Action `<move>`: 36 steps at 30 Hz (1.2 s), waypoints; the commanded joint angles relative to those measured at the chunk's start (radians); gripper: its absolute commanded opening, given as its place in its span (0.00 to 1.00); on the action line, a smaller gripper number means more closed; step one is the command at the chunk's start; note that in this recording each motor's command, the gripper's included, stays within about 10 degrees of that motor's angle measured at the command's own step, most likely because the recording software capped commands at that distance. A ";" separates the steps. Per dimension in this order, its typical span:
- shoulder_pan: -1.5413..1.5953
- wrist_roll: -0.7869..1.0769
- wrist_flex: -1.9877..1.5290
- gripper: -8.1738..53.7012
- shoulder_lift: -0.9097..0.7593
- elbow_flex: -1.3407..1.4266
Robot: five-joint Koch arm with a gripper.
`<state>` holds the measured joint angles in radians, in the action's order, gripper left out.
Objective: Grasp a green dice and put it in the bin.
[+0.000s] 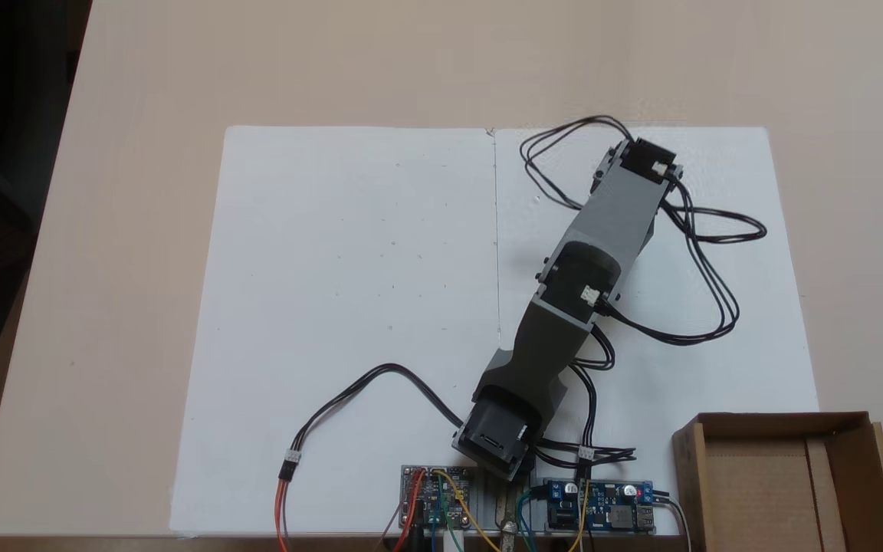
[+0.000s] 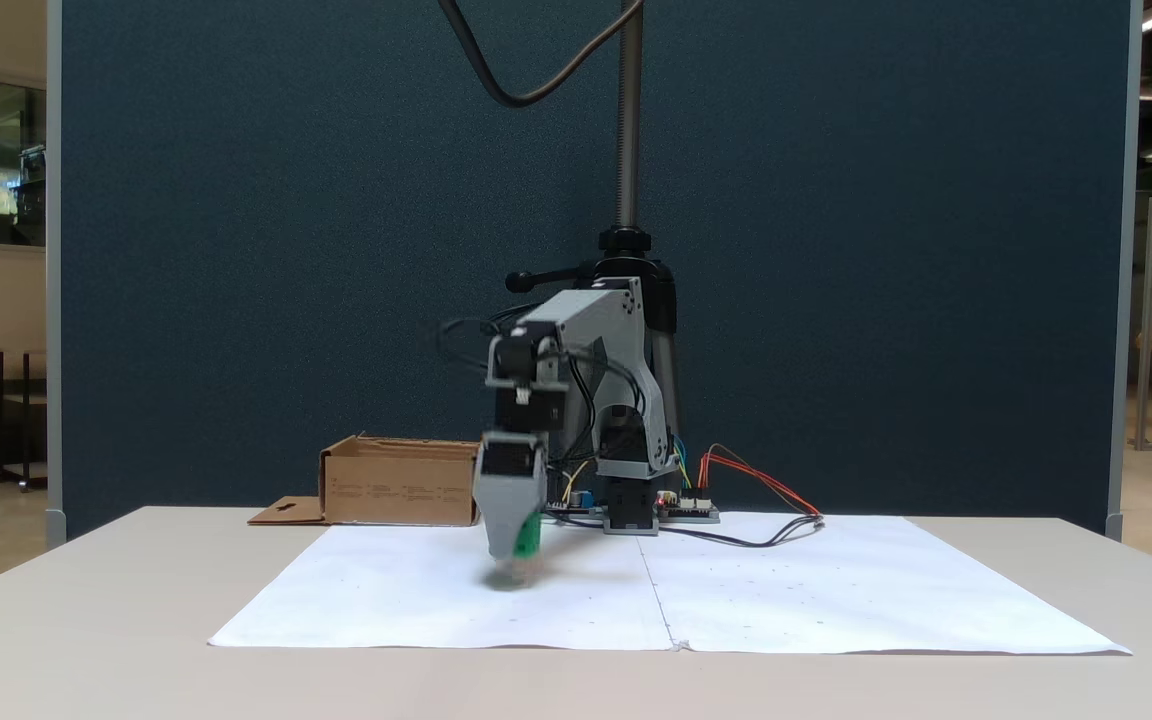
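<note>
Seen from the front, going left to right: first the bin, a brown cardboard box at the back left of the table, one flap with a hang-hole lying flat out to its left. Just right of it and nearer the camera, the gripper, pointing down and lifted clear of the white sheet, a blurred shadow on the sheet directly beneath. Pinched at the gripper's lower end, the green dice, only a strip of bright green visible beside the grey finger. Further right, the grey arm's base and the circuit boards with red and orange wires, a black pole rising behind. From above, the order reversed: white sheet at left and centre, the arm reaching diagonally up and right across it, black cables looping around, the open bin at the bottom right corner, beside the boards. Gripper and dice hidden under the arm here.
</note>
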<state>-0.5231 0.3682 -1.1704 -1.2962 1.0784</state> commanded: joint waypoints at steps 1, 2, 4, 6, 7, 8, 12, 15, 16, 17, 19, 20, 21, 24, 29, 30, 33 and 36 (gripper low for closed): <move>-0.009 -0.130 -0.167 0.32 -0.017 -0.162; -0.009 -0.135 -0.201 0.32 -0.017 -0.207; -0.014 -0.140 -0.310 0.32 -0.017 -0.305; -0.018 -0.140 -0.422 0.32 -0.017 -0.423; -0.031 -0.140 -0.486 0.32 -0.018 -0.524; -0.040 -0.140 -0.488 0.32 -0.017 -0.564; -0.124 -0.140 -0.477 0.32 -0.023 -0.686; -0.206 -0.140 -0.477 0.32 -0.051 -0.684; -0.238 -0.140 -0.477 0.32 -0.060 -0.686; -0.275 -0.138 -0.477 0.32 -0.071 -0.684; -0.360 -0.138 -0.476 0.32 -0.078 -0.684; -0.405 -0.135 -0.474 0.32 -0.080 -0.684; -0.451 -0.130 -0.469 0.32 -0.080 -0.684; -0.607 -0.114 -0.425 0.32 -0.080 -0.686; -0.818 -0.067 -0.387 0.32 -0.077 -0.684; -0.853 -0.055 -0.380 0.32 -0.074 -0.686; -0.946 -0.046 -0.331 0.32 -0.040 -0.686; -1.040 -0.044 -0.314 0.32 -0.012 -0.684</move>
<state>-1.5125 0.2915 -1.5248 -1.2901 0.4433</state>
